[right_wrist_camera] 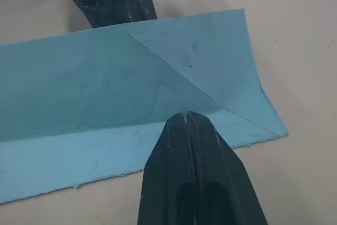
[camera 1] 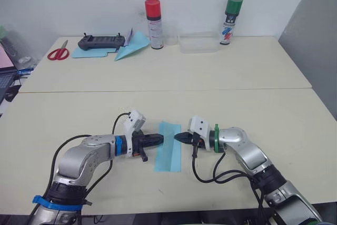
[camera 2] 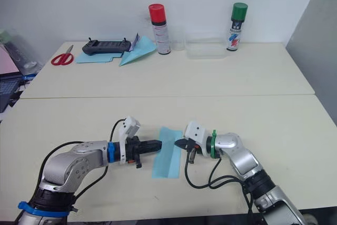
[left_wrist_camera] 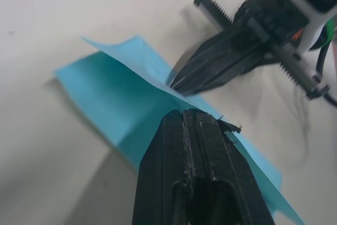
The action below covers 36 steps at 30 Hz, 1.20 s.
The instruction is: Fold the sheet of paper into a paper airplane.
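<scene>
Cream table (camera 1: 237, 104), white wall behind; folded sheet of paper (camera 1: 168, 146) (light blue) flat.

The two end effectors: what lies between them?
Between the left end effector and the right end effector lies the sheet of paper, seen in both eye views.

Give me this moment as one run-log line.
sheet of paper: folded strip on table | left gripper: shut, at its left edge | right gripper: shut, at its right edge | airplane: not formed
</scene>
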Available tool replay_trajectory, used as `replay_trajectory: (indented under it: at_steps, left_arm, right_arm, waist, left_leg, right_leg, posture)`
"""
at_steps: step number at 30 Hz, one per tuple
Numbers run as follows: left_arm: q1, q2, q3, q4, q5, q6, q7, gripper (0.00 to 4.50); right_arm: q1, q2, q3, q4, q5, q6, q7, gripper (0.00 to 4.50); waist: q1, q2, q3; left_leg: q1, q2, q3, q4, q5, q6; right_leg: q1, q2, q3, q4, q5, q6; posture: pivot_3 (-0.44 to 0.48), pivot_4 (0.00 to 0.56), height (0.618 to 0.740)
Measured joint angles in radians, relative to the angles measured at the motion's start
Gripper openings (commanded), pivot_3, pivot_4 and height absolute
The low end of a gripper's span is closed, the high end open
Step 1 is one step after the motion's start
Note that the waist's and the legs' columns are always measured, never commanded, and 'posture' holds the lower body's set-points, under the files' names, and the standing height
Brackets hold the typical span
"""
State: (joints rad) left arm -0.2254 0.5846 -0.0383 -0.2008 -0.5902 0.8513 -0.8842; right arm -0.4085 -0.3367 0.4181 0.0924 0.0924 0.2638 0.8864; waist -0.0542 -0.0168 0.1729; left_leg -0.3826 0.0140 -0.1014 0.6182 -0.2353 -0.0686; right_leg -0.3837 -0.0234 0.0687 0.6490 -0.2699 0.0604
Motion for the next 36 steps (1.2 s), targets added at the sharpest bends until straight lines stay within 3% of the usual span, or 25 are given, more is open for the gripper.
replay_trajectory:
  at_steps: [4,10,15,20,24,36]
  left_arm:
    - [-0.005,0.000,-0.011,-0.004,0.000,-0.001,0.000,0.00]
    - [-0.013,0.002,-0.017,-0.001,0.002,-0.006,-0.001,0.00]
    - [-0.027,-0.003,-0.038,0.006,0.008,-0.011,-0.001,0.00]
    - [-0.058,-0.022,-0.048,0.009,0.008,-0.013,-0.001,0.00]
    - [-0.062,-0.026,-0.058,0.011,0.009,-0.013,-0.001,0.00]
    - [-0.072,-0.044,-0.076,0.011,0.021,-0.013,0.000,0.00]
  right_arm:
    - [0.000,-0.008,-0.026,-0.042,0.017,0.084,-0.007,0.87]
    - [0.000,-0.076,-0.101,-0.185,0.117,0.365,0.004,2.97]
    - [-0.042,-0.072,-0.204,-0.280,0.290,0.739,-0.013,2.97]
    - [-0.148,0.087,-0.416,-0.275,0.441,1.121,-0.134,2.97]
    - [-0.162,0.165,-0.511,-0.258,0.514,1.297,-0.202,2.97]
    - [-0.171,0.182,-0.556,-0.184,0.760,1.343,-0.436,2.97]
  waist:
    - [0.003,0.000,0.000]
    - [0.008,0.000,0.004]
    - [0.005,-0.001,0.006]
    - [0.005,-0.001,0.007]
    - [0.004,0.000,0.007]
    - [0.000,0.000,0.007]
  left_leg:
    - [-0.001,0.000,0.000,0.000,0.000,0.000]
    - [-0.006,0.000,-0.001,0.000,0.000,0.000]
    - [-0.010,0.000,-0.003,0.000,0.000,0.000]
    - [-0.010,0.000,-0.005,0.000,0.000,0.000]
    - [-0.012,0.000,-0.005,0.000,0.000,0.000]
    - [-0.012,0.000,-0.004,0.000,0.000,0.000]
  right_leg:
    - [0.000,0.000,0.000,-0.001,0.000,0.000]
    - [-0.005,0.000,-0.001,-0.001,0.000,0.000]
    - [-0.006,0.000,-0.002,-0.001,0.002,-0.004]
    - [-0.006,0.000,-0.004,0.000,0.003,-0.004]
    - [-0.007,0.000,-0.004,0.000,0.003,-0.005]
    - [-0.008,0.000,-0.005,0.001,0.003,-0.005]
  posture:
    - [0.000,0.150,0.740]
    - [0.000,0.150,0.740]
    - [0.000,0.150,0.740]
    - [0.000,0.150,0.740]
    - [0.000,0.150,0.740]
    - [0.000,0.150,0.740]
